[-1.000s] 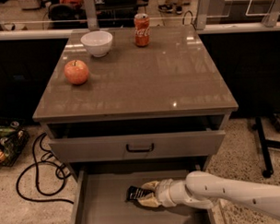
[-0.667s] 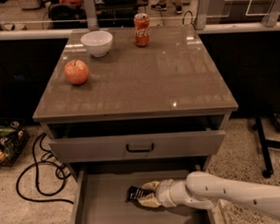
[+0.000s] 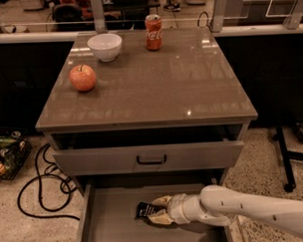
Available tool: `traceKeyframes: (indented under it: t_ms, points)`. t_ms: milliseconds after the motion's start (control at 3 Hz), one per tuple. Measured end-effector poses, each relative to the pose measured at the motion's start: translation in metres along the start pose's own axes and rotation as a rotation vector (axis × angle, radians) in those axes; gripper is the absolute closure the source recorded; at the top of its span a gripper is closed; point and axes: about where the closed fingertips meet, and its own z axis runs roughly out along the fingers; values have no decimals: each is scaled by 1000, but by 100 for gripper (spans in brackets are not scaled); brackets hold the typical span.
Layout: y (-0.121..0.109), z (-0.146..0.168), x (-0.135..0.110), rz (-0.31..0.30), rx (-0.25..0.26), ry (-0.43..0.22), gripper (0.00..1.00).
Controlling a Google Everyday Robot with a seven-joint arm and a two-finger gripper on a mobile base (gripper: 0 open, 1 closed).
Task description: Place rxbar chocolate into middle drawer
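Note:
The middle drawer (image 3: 110, 219) is pulled out at the bottom of the cabinet, showing a plain grey floor with thin side walls. The rxbar chocolate (image 3: 146, 210), a small black wrapper with white print, lies low over the drawer floor near its middle. My gripper (image 3: 157, 211) reaches in from the right on a white arm (image 3: 244, 209). Its tan fingers are open around the right end of the bar. I cannot tell whether the bar rests on the floor or is just above it.
Above it, the top drawer (image 3: 150, 158) with a black handle stands slightly open. On the countertop are a red apple (image 3: 83, 77), a white bowl (image 3: 105, 46) and a red soda can (image 3: 154, 32). Black cables (image 3: 44, 191) lie on the floor at left.

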Motion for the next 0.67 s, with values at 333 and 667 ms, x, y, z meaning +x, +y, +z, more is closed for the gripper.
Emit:
traceKeyframes:
  t_ms: [333, 667]
  points:
    - [1, 1, 0, 0, -3, -1, 5]
    - [2, 2, -1, -1, -5, -1, 0]
